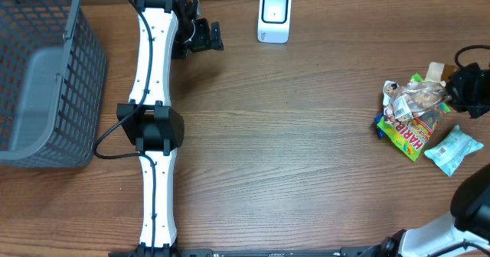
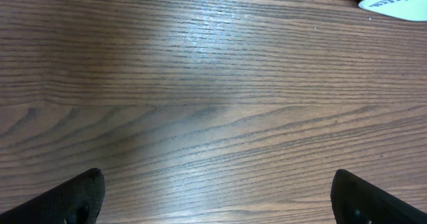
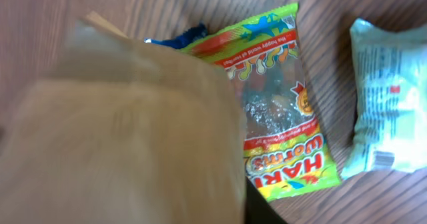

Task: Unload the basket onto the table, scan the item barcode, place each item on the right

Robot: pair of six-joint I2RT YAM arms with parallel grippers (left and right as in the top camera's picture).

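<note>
Right jaws hang over the snack pile at the right edge of the frame, and they are slightly parted and opening; a blurred tan shape (image 3: 127,137) fills my wrist view. Just beside it, a Haribo Worms bag (image 3: 287,117) and a pale green packet (image 3: 390,97) lie on the tabletop (image 1: 306,157). Left jaws, farther up, gape fully and grip nothing. Beyond them, at top centre, stands the white barcode scanner (image 1: 274,16). A grey basket (image 1: 46,81) sits upper left.
</note>
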